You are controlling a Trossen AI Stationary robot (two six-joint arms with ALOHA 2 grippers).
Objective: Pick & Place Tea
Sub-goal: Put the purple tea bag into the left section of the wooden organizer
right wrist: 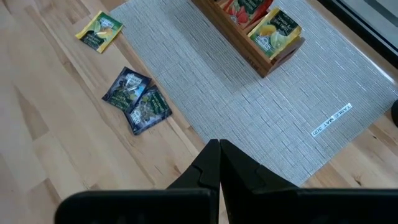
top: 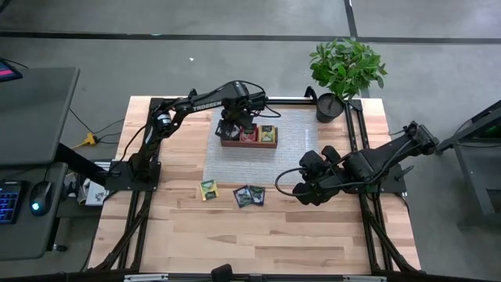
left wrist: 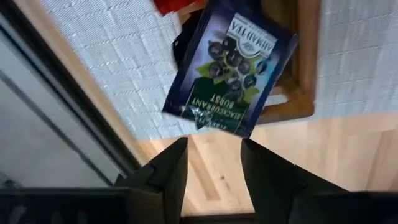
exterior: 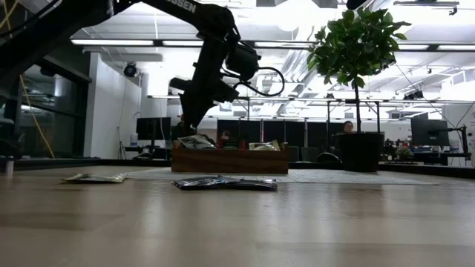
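Lying tilted over the wooden tray's [top: 249, 143] nine-o'clock compartment, a dark blackcurrant tea packet [left wrist: 231, 67] sits free of the left gripper [left wrist: 212, 163], whose fingers stand parted just clear of it. Three more packets [top: 250, 196] lie on the table [top: 274, 243] at the tray's six o'clock. The right gripper [right wrist: 219, 163] hovers at four o'clock, fingers pressed together on nothing.

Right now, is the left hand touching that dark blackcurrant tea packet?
Apart. The left wrist view shows the left hand open, with bare wood between its fingertips and the blackcurrant packet lying over the tray.

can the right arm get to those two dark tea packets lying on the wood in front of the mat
Probably yes. The right gripper, shut, hovers just beside the two dark packets, and nothing stands between them; the left gripper is over the tray, well away.
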